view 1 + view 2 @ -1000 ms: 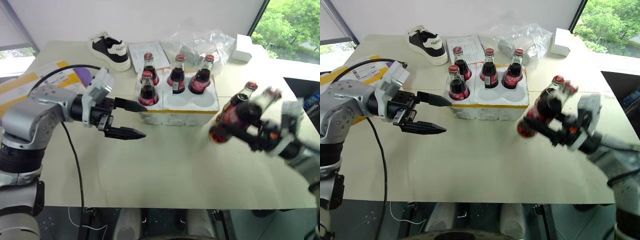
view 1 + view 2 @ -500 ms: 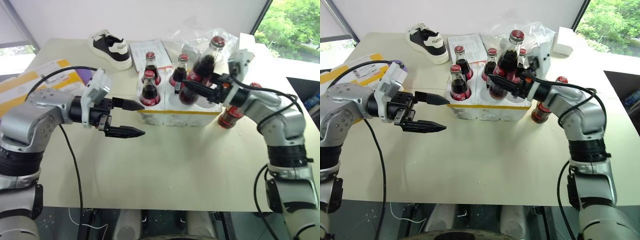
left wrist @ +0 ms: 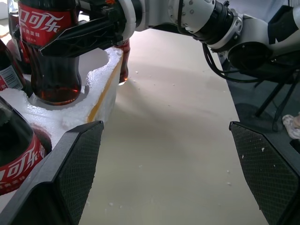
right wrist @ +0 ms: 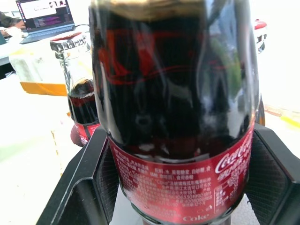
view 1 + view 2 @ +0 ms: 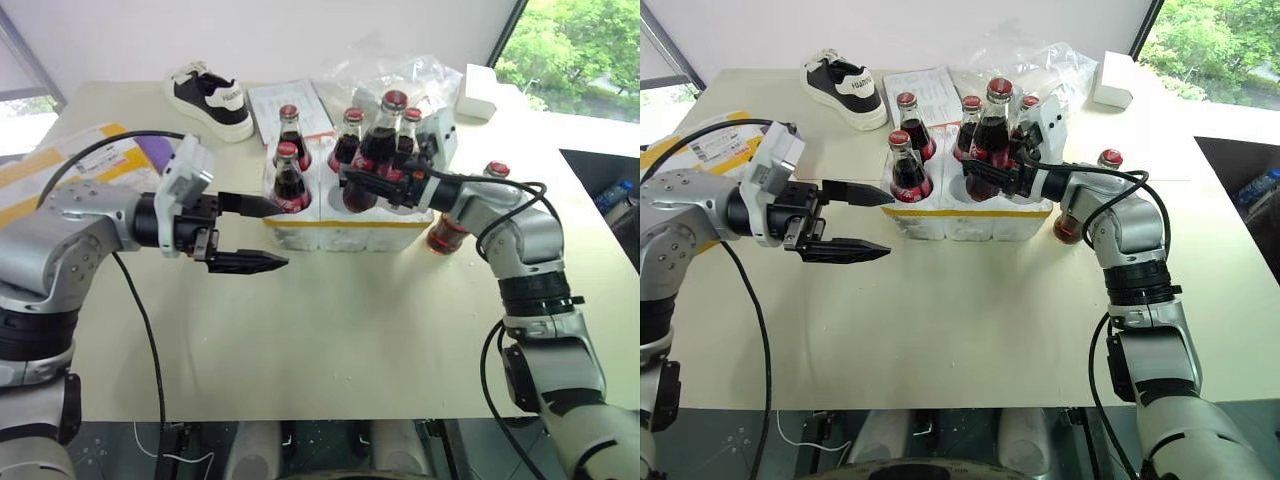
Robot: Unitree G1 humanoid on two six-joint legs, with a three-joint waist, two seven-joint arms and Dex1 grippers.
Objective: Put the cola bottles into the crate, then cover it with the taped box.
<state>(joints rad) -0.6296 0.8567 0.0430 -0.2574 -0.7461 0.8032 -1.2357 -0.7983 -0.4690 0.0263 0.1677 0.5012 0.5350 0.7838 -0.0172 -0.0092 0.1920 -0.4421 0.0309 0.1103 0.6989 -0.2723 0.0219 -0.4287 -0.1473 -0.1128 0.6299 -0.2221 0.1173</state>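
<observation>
While our right gripper (image 5: 362, 180) stays clamped on a small glass cola bottle with a red cap and red label (image 5: 375, 150), that held bottle stands upright, long axis vertical, its base in or just over the middle front well of the low white styrofoam crate with a yellow tape band (image 5: 345, 222); we cannot tell whether it is seated. Four more red-capped cola bottles crowd round it: one in the front well (image 5: 290, 180) toward our left gripper, three behind in the back row (image 5: 288, 128) (image 5: 348, 135) (image 5: 408, 135), all upright. The well on the gripper's own arm side looks unfilled. A sixth bottle (image 5: 462, 215) stands on the pale table (image 5: 330, 330) just outside the crate, beside our right forearm. Our left gripper (image 5: 255, 235) hangs beside the crate with its black fingers spread wide, holding nothing. Farther out we see a black-and-white sneaker (image 5: 205, 95), a crumpled clear plastic bag (image 5: 400, 75), a small plain white box (image 5: 478, 92) and a yellow-taped parcel (image 5: 60, 165).
</observation>
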